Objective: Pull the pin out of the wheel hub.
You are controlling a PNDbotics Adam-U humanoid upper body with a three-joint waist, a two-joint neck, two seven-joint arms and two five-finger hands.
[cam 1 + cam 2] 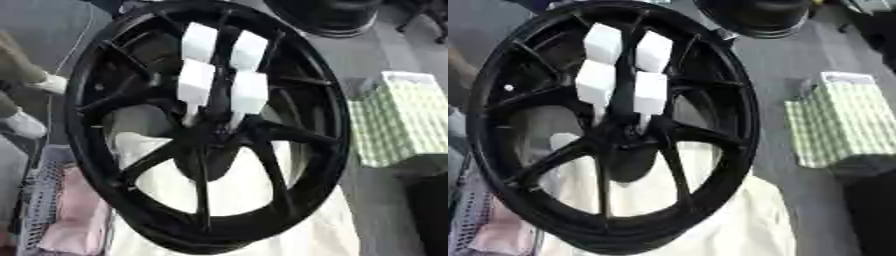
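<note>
Black wheel (206, 125) fills the view, tilted. Robot hand (219, 70) — white-padded fingers (196, 82) reaching roughly level to the hub (210, 132); pin not discernible — whether anything is gripped, cannot tell.

Two black wheels, four white blocks (198, 42), one checked box (404, 120)

There are no words, numbers or signs to read here. The black wheels (206, 125), the white blocks (223, 67) on one of them and the green checked box (401, 120) show none.
</note>
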